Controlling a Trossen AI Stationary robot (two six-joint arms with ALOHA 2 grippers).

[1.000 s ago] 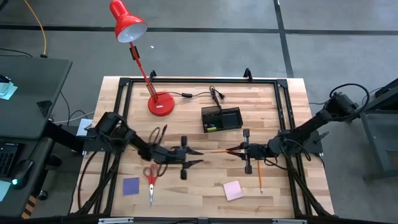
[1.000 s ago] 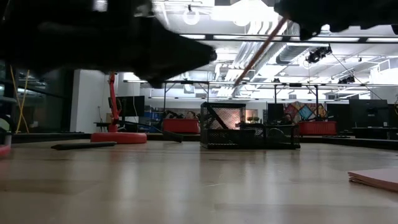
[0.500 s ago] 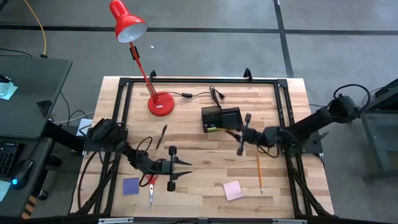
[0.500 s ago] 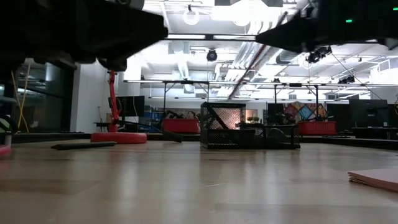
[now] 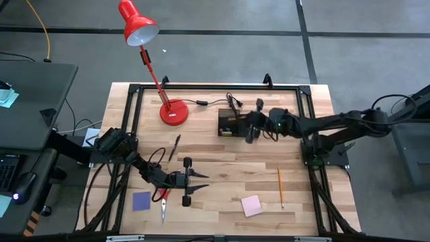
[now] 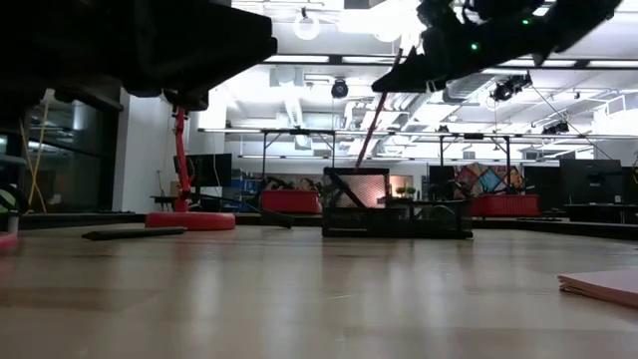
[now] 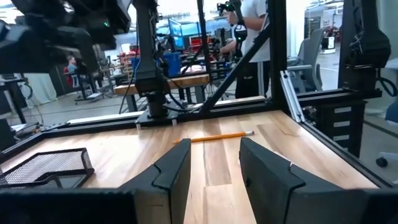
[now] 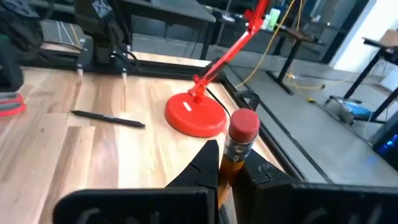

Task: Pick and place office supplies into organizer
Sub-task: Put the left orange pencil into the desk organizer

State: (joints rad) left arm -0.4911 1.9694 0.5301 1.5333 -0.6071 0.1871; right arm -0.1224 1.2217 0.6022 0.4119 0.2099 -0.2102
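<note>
My right gripper (image 5: 243,129) hangs over the black mesh organizer (image 5: 250,133) at the table's far middle, shut on an orange pencil (image 6: 379,110) with a red eraser (image 8: 244,124). My left gripper (image 5: 200,181) hovers open with nothing between its fingers, above the near-left part of the table and just right of the red-handled scissors (image 5: 162,199). A black pen (image 5: 175,146), a blue-purple pad (image 5: 141,201), a pink pad (image 5: 251,205) and a second pencil (image 5: 280,187) lie flat on the wood. In the left wrist view the open fingers (image 7: 214,171) point toward that pencil (image 7: 214,137). My right gripper pinches the pencil between its two fingers just below the metal band (image 8: 234,151) at the eraser end. The fingers come nearly level from the table's right side. The pencil is lifted clear and slanted, eraser end up, its lower end (image 6: 359,160) reaching down to the organizer's top.
A red desk lamp stands at the far left on its round base (image 5: 173,111), its cord and plug (image 5: 232,102) trailing behind the organizer. A black metal frame (image 5: 215,87) runs around the table's edges. Bare wood lies between the two arms.
My right gripper has carried the pencil from the table's middle toward the far edge and a little up, ending over the organizer; the pencil has tipped from clearly slanted to somewhat steeper. My left gripper went toward the near edge early on, then kept still.
</note>
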